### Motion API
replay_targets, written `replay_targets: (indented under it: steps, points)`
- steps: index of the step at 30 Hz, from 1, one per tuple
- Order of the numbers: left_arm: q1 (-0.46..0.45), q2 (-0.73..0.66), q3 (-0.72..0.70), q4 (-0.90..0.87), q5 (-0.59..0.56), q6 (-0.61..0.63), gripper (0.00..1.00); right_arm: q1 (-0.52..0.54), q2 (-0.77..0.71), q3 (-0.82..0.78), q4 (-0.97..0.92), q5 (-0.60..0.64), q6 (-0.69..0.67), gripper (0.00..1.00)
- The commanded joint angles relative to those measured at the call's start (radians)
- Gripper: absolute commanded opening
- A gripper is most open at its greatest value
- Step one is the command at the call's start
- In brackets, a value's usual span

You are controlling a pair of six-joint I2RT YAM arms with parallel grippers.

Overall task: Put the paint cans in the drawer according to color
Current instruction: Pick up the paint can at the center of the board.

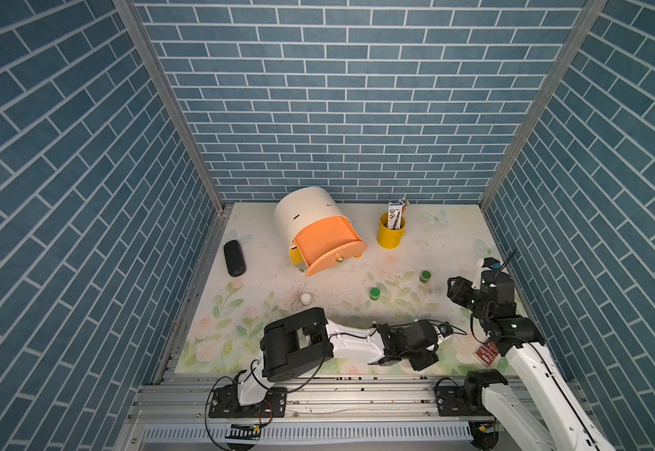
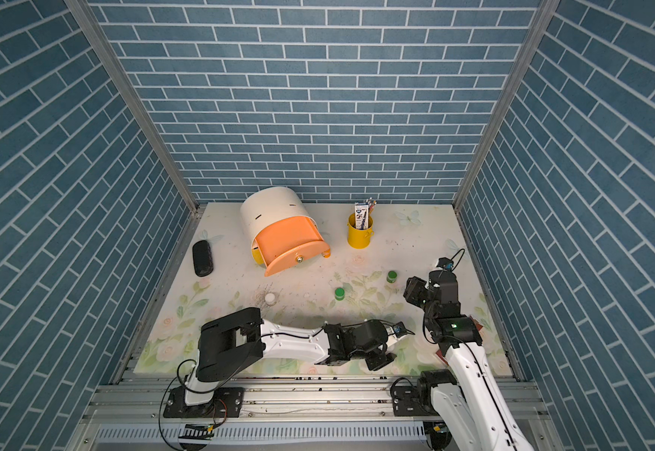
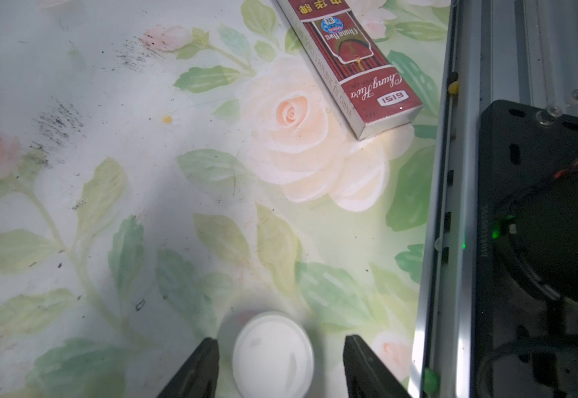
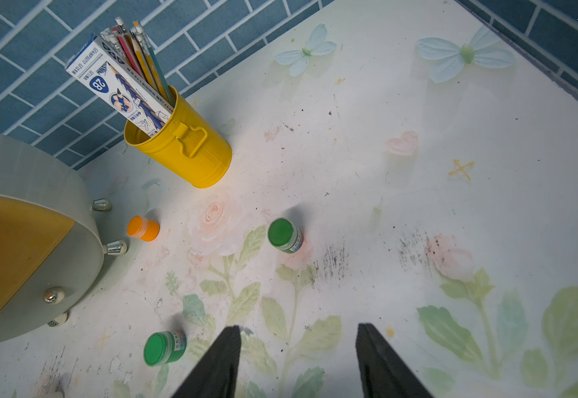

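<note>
Left gripper (image 3: pixel 280 346): jaws open, standing either side of a white-lidded jar (image 3: pixel 273 355) with a gap on each side. Only the left wrist view shows this; the arm hides it in both top views.
Right gripper (image 4: pixel 298 330): jaws open over bare mat (image 4: pixel 418 206).
Drawer cabinet (image 1: pixel 302 213): peach drawer (image 1: pixel 324 242) pulled out.
Mat, top views: far green-lidded jar (image 1: pixel 425 276), near green-lidded jar (image 1: pixel 375 293) and loose white-lidded jar (image 1: pixel 305 298), all standing apart.
Right wrist view: orange-lidded jar (image 4: pixel 143 228) just beside the cabinet's foot.

The flowered table (image 1: pixel 454 234) bears the cabinet (image 1: pixel 306 211), flanked by a yellow bucket (image 1: pixel 390 234) and a black case (image 1: pixel 234 258). A white-lidded jar (image 1: pixel 305 298) and two green-lidded jars (image 1: pixel 375 293) stand before it.
</note>
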Motion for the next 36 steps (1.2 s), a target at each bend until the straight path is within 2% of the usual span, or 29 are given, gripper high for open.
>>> replay_targets:
  steps: [1,9,12,16,19,23,31,36]
  points:
    - [-0.002,0.027,0.024,0.024,-0.018,0.004,0.53,-0.006,-0.019,-0.004,-0.013,0.007,-0.024,0.58]
    - [-0.002,0.039,0.034,0.028,-0.004,0.0,0.38,-0.006,-0.027,0.003,-0.022,0.008,-0.033,0.58]
    - [0.0,0.04,0.029,0.032,-0.008,-0.002,0.39,-0.007,-0.025,0.004,-0.022,0.008,-0.034,0.58]
    - [0.006,0.045,0.028,0.034,-0.012,-0.013,0.51,-0.006,-0.023,0.012,-0.027,0.005,-0.039,0.58]
    - [0.006,0.044,0.024,0.04,-0.014,-0.015,0.51,-0.006,-0.025,0.012,-0.029,0.003,-0.042,0.58]
    - [0.008,0.048,0.029,0.042,-0.012,-0.015,0.4,-0.006,-0.026,0.012,-0.03,-0.001,-0.045,0.58]
    - [0.008,0.024,0.003,0.054,-0.026,-0.02,0.28,-0.006,-0.026,0.034,-0.044,-0.009,-0.057,0.58]
    - [0.009,-0.031,-0.029,0.051,-0.053,-0.015,0.25,-0.007,-0.032,0.041,-0.051,-0.022,-0.071,0.58]
